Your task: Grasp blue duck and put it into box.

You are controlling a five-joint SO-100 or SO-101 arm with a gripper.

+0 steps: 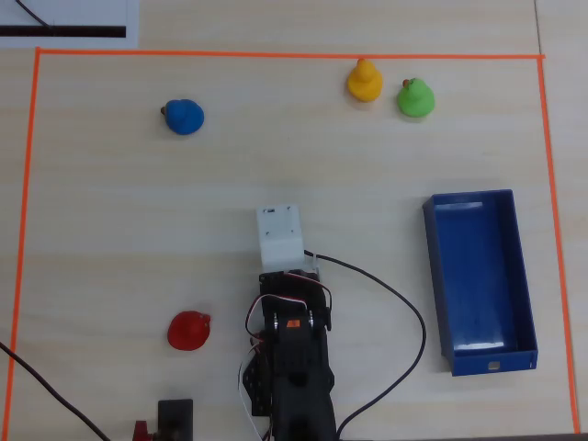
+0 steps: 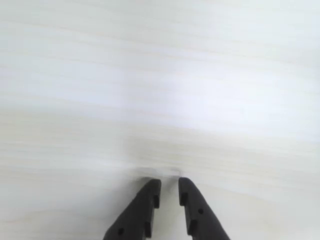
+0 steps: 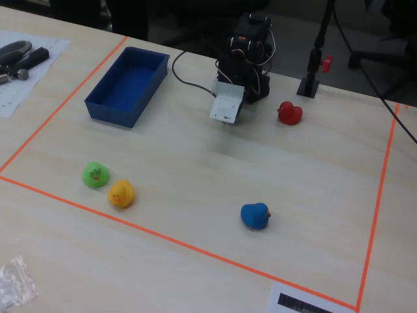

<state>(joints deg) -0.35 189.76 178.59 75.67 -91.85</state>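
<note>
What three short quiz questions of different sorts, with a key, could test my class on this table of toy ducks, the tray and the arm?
1. True or false: the blue duck already lies in the box.
2. Overhead view, which duck sits nearest the arm's base? A red duck B green duck C yellow duck
3. Fill in: in the wrist view the gripper holds ____.

Key: 1 false; 2 A; 3 nothing, with bare table under it.

Arm: black printed body, white boxy wrist housing. Red, white and black wires loop over servos; black cable trails off. Gripper: two black tapered fingers with small screw holes.
</note>
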